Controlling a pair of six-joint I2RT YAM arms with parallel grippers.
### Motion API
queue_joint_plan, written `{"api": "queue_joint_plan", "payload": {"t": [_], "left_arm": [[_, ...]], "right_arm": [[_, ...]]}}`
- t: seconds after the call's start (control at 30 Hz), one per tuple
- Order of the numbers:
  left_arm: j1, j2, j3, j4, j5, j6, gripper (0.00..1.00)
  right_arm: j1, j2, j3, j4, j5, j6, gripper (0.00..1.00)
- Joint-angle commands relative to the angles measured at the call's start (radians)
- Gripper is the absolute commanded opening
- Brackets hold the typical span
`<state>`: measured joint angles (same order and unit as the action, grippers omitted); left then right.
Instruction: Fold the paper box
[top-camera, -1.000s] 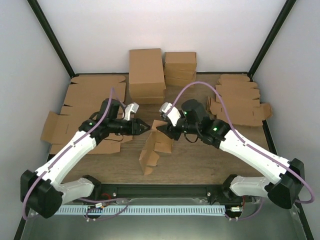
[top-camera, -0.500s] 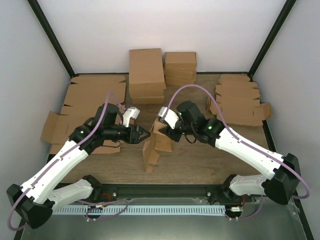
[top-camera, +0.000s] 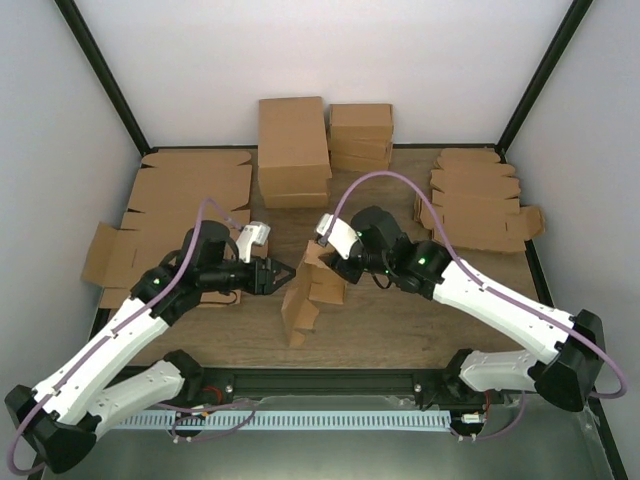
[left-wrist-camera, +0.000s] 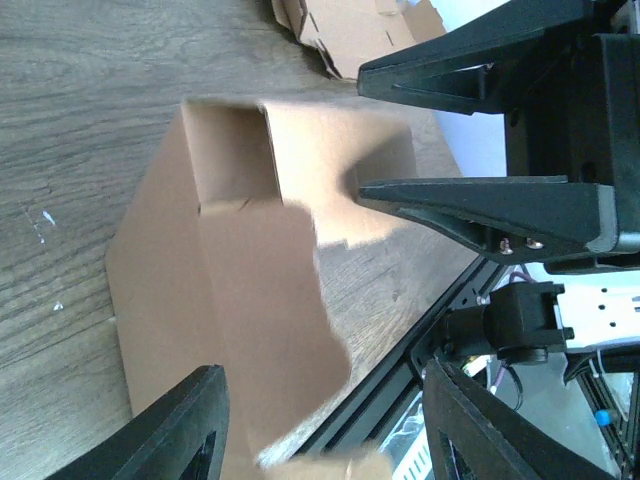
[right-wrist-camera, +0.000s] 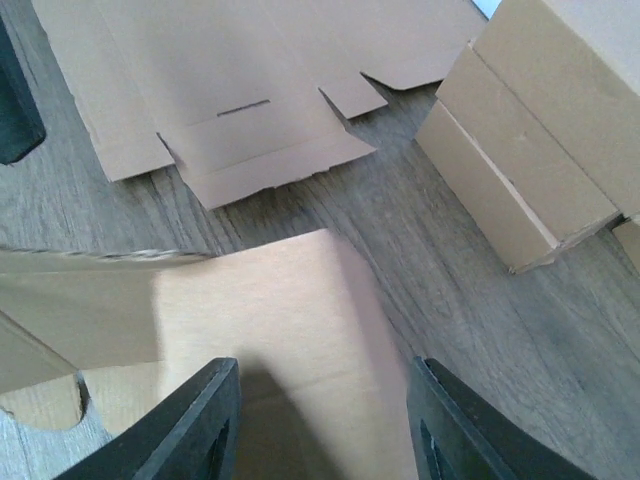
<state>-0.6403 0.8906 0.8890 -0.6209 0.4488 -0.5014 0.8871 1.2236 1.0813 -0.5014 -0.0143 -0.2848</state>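
Note:
The paper box (top-camera: 308, 290) stands half-formed in the middle of the table, a brown cardboard piece with its panels raised and a long flap reaching toward the near edge. My left gripper (top-camera: 281, 275) is at its left side, open; in the left wrist view the box (left-wrist-camera: 250, 260) fills the middle and its blurred flap lies between the spread fingers (left-wrist-camera: 170, 430). My right gripper (top-camera: 326, 262) is over the box's far end, open, with a flat box panel (right-wrist-camera: 300, 330) beneath and between its fingers (right-wrist-camera: 195, 425). The right gripper (left-wrist-camera: 365, 130) also shows at the box's far corner.
Large flat cardboard sheets (top-camera: 190, 190) lie at the left. Two stacks of folded brown boxes (top-camera: 293, 150) (top-camera: 360, 135) stand at the back. A pile of die-cut blanks (top-camera: 480, 200) sits at the right. A black rail (top-camera: 330, 380) runs along the near edge.
My left gripper has moved nearer and up along the box's left side and opened wider. The right gripper has stayed over the box's far end. The box has shifted slightly left.

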Motion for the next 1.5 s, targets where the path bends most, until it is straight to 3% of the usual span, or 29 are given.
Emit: {"api": "queue_joint_plan", "payload": {"t": [0.0,0.4,0.67,0.97,1.23,1.47], "left_arm": [[-0.002,-0.02,-0.006,0.016,-0.014,-0.02,0.56],[-0.002,-0.058,-0.007,-0.019,-0.037,-0.03,0.57],[-0.002,-0.079,-0.024,-0.02,-0.048,-0.042,0.57],[-0.001,-0.075,-0.061,0.048,-0.052,-0.066,0.56],[0.01,-0.052,-0.109,0.114,-0.042,-0.093,0.52],[0.147,-0.017,-0.129,0.186,0.058,-0.106,0.46]], "right_arm": [[0.006,-0.047,0.066,-0.011,-0.022,-0.022,0.49],[0.006,0.037,0.085,-0.074,-0.068,-0.044,0.53],[0.007,0.08,0.061,-0.116,-0.078,-0.031,0.41],[0.045,0.069,-0.012,-0.051,0.062,-0.058,0.52],[0.098,0.035,-0.066,0.03,0.2,-0.108,0.51],[0.15,-0.024,-0.142,0.16,0.298,-0.178,0.52]]}}
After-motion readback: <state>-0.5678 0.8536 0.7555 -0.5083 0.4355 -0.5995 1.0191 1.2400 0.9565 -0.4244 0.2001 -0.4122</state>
